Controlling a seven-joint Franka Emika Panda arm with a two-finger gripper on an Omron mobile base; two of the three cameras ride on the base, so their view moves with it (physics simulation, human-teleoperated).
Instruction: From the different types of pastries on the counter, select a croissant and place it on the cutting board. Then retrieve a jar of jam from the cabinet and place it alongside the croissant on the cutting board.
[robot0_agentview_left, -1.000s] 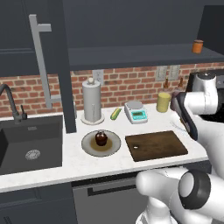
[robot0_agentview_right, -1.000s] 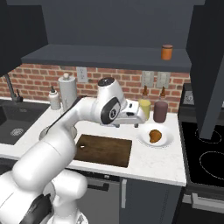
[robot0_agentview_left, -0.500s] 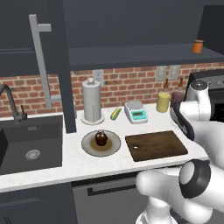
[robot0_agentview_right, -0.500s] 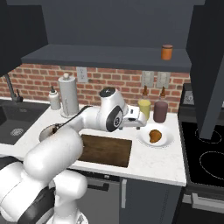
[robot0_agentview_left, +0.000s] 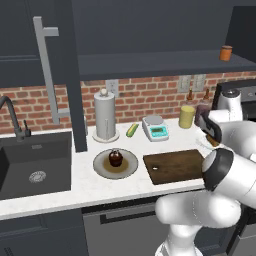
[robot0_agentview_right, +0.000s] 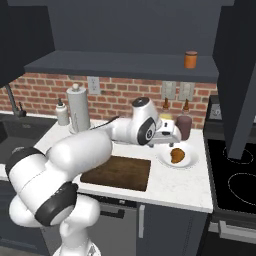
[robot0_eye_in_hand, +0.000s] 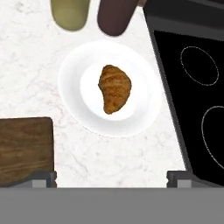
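Jaws spread wide and gripping nothing, the gripper (robot0_agentview_right: 172, 136) hangs above the right end of the counter (robot0_agentview_right: 170, 185), looking straight down on its target. And there it is: the croissant (robot0_eye_in_hand: 114, 88), golden brown, lying in the middle of a white plate (robot0_eye_in_hand: 74, 100) and touched by nothing. In the right base view the same croissant (robot0_agentview_right: 176, 155) sits on its plate (robot0_agentview_right: 190, 162) just right of the cutting board (robot0_agentview_right: 117, 172), with the stovetop (robot0_agentview_right: 235, 185) further right. Beyond the plate, at the far side against the brick wall, stand a yellowish canister (robot0_eye_in_hand: 70, 13) and a dark maroon one (robot0_eye_in_hand: 114, 15), close enough to matter on the way down.

So where does the task stand? Early days. The cutting board (robot0_agentview_left: 175, 166) is bare, no croissant on it, no jam. The hand looks lined up for the descent, but the grasp is not yet made. Left of the board another plate carries a small dark brown jar. The jar (robot0_agentview_right: 190, 59) up on the shelf is orange-brown; whether that is the jam, I cannot tell. My read: pick, lift, carry left to the board, then the whole jam errand remains. The croissant is curved and lies slantwise in the hand view, so the fingers will need to straddle its narrow width.
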